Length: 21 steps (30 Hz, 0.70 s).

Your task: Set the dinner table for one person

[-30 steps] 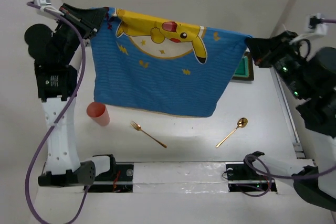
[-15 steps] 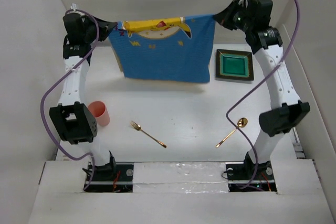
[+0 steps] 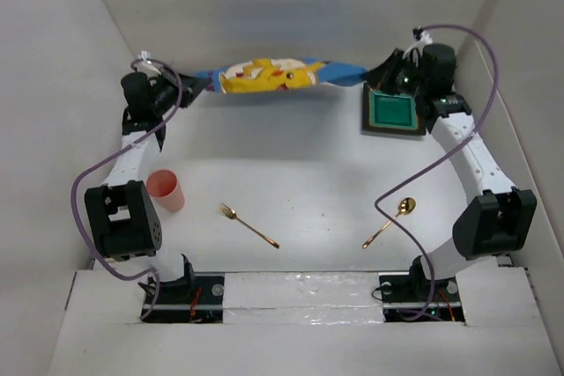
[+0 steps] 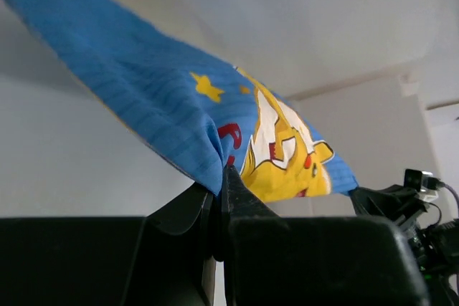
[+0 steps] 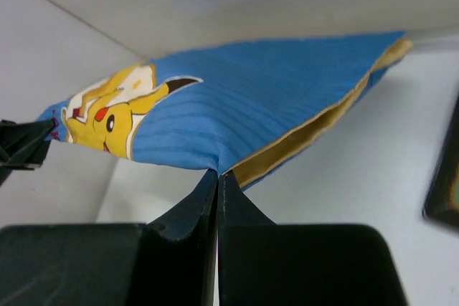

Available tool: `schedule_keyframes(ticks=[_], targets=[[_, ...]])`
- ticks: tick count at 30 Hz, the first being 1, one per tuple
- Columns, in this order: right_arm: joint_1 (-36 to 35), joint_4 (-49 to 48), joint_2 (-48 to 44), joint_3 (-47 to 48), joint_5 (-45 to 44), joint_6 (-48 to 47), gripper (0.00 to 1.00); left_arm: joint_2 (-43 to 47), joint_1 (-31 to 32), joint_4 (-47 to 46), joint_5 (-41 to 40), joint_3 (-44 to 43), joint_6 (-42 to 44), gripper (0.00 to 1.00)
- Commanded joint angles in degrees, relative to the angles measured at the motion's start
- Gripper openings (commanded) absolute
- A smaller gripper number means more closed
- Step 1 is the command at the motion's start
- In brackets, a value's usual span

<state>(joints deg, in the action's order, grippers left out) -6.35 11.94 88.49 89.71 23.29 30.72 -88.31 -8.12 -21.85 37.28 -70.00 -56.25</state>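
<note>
From above, your placemat (image 3: 273,75) is nearly edge-on, so most of the print is squashed, and the pinched corners vanish between the fingers. The left gripper (image 4: 221,175) and right gripper (image 5: 217,174) are each clamped tight on a corner, with the cloth stretched between them. The dinner table (image 3: 308,173) lies below both, its long axis seemingly running gripper to gripper.
</note>
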Motion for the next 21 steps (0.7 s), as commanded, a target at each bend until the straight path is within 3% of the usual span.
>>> schedule_keyframes(ticks=[1, 5, 11, 13, 16, 19, 21], targets=[[0.46, -9.82, -0.42, -13.57, 3.87, -0.22, 0.0, 0.69, -0.41, -8.3, 4.21, 9.84, 3.42, 0.0], [0.46, -11.42, -0.25, -24.83, 2.64, -3.11, 0.0, -1.42, -0.41, -8.57, 5.26, 17.16, 8.6, 0.0], [-0.06, -9.13, -3.75, -36.52, -0.52, -4.26, 0.0, 1.55, -0.41, -1.81, 3.94, 25.16, 14.85, 0.25], [-0.07, -7.13, -6.9, -40.56, -2.01, -3.57, 0.0, 3.58, -0.41, 2.92, 2.46, 27.01, 17.3, 0.27], [-0.68, -2.82, -10.43, -44.97, -4.99, -3.04, 0.12, 9.01, -0.41, 10.4, -0.79, 28.68, 20.47, 0.28], [-0.68, 4.19, -14.81, -47.51, -9.97, -2.08, 0.39, 13.14, -0.41, 21.62, -8.67, 28.6, 24.07, 0.38], [-0.68, 5.36, -17.27, -47.52, -12.54, -1.72, 0.44, 13.95, -0.41, 23.24, -9.93, 28.43, 24.86, 0.43]])
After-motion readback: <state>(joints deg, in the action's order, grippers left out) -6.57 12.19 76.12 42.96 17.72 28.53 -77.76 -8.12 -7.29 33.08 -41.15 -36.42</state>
